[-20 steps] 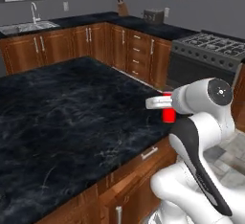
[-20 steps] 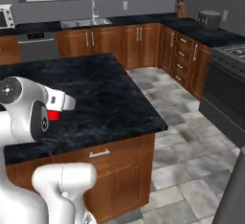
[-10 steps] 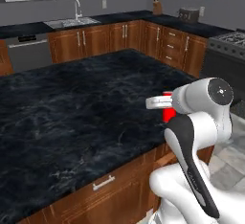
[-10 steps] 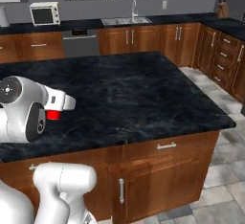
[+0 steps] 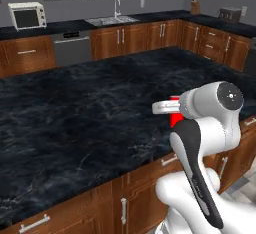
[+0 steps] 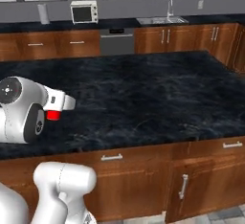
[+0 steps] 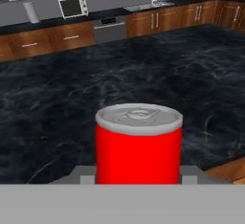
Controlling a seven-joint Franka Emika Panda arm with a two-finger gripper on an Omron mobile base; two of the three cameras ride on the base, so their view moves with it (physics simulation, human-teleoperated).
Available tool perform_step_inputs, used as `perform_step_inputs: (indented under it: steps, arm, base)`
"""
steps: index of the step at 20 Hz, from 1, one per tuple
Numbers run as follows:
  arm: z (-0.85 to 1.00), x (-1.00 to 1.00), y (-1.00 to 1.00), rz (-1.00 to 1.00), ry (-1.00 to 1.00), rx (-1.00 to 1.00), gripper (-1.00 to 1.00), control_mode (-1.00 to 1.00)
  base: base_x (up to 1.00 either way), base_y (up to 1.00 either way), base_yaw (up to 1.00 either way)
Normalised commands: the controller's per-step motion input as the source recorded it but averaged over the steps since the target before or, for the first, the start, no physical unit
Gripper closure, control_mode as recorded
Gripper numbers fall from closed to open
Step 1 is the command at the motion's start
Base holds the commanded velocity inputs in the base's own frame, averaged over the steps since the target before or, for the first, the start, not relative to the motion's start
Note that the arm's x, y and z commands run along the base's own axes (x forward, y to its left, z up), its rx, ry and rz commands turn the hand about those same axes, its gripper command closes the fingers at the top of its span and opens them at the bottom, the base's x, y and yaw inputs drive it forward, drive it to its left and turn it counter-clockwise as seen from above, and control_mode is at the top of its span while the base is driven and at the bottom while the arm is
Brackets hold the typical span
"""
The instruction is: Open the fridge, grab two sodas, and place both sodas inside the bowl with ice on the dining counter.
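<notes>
The red can point(image 7: 139, 144) is held upright in the gripper point(image 7: 139, 180), the jaws being clamped against its two sides; in the hand view it stands directly in front of the camera with its silver lid uppermost. The upright carry is judged to be deliberate, so that the can may be set down on its base without being turned.

In the left base view the can point(image 5: 175, 114) is seen just in front of the white wrist, carried above the near right edge of the dining counter point(image 5: 90, 118). In the right base view a small red part of it point(image 6: 53, 116) is visible beneath the hand, over the near left edge of the counter top point(image 6: 143, 94). It cannot be told whether the can is clear of the stone or close above it.

The black marbled top is seen bare over the area in view. The wall counter behind is occupied by a microwave point(image 6: 84, 12) and a sink point(image 5: 112, 21).

The step in hand is judged to be the transport of the first soda towards the bowl, which has yet to be found along the counter.
</notes>
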Motion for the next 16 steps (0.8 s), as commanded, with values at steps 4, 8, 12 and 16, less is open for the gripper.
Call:
perform_step_inputs:
  steps: [4,8,12,16]
  arm:
    - [0.0,0.0,0.0,0.0,0.0,0.0,1.0,1.0]
    - [0.0,0.0,0.0,0.0,0.0,0.0,1.0,1.0]
    - [0.0,0.0,0.0,0.0,0.0,0.0,1.0,1.0]
    - [0.0,0.0,0.0,0.0,0.0,0.0,1.0,1.0]
  base:
    - [-0.46,1.0,0.2]
    - [-0.5,1.0,0.2]
    - [-0.51,1.0,0.2]
    - [-0.51,1.0,0.2]
